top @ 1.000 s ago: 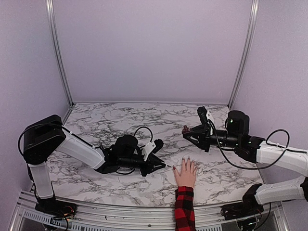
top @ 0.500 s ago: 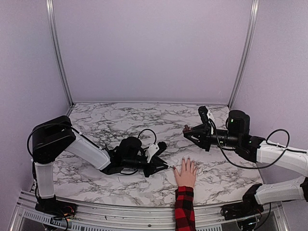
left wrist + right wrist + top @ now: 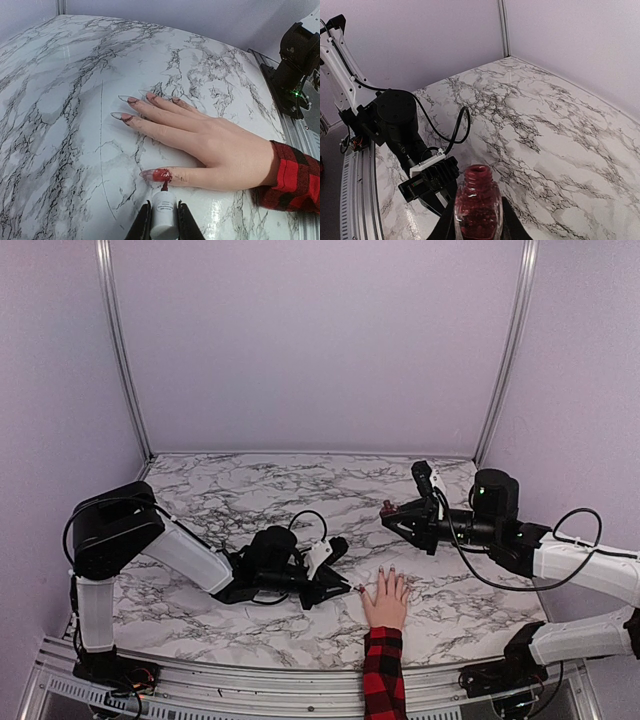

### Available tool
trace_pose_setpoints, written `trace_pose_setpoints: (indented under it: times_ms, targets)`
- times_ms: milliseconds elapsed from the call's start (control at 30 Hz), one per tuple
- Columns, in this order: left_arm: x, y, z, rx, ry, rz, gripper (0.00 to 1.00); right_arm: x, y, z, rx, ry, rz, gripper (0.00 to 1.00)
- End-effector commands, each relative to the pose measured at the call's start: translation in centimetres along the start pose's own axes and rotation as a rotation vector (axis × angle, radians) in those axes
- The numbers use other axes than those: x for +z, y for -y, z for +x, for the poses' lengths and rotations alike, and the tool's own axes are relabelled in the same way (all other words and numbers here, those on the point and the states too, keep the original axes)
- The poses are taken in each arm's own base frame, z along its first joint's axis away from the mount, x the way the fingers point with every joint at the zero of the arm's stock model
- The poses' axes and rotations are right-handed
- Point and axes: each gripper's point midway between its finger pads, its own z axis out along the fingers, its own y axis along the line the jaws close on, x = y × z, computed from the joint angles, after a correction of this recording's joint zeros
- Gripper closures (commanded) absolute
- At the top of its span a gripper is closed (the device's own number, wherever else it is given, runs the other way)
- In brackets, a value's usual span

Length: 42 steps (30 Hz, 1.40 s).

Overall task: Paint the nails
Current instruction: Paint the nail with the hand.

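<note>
A pale hand in a red-and-black plaid sleeve lies flat on the marble table, fingers spread. Its nails are long and pointed. The thumb nail carries wet red polish, while the finger nails show only dark marks at their bases. My left gripper is shut on the white brush cap, and the brush tip touches the thumb nail. Up off the table to the right, my right gripper is shut on an open bottle of red polish.
My left arm lies low across the table, its black cable looping behind the wrist. The right arm's base stands to the right of the hand. A metal rail runs along the near edge, and purple walls close the other sides.
My left arm has slid a little to the right, bringing the brush up to the thumb. The right arm and the hand have stayed still.
</note>
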Motion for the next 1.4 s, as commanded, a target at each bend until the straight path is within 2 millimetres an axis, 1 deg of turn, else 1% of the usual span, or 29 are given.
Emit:
trace_pose_setpoints:
  times_ms: [0,600,1367]
  targets:
    - [0.6,0.2,-0.7,0.008,0.028,0.013,1.00,-0.2,0.1,-2.3,-0.022,0.041,0.004,1.00]
    - [1.0,-0.2,-0.2,-0.014,0.017,0.003,1.00,-0.2,0.2,-2.2,-0.021,0.039,0.007,1.00]
    - [0.4,0.2,-1.6,0.000,0.047,0.009,1.00,0.1,0.3,-2.1,-0.018,0.032,0.002,1.00]
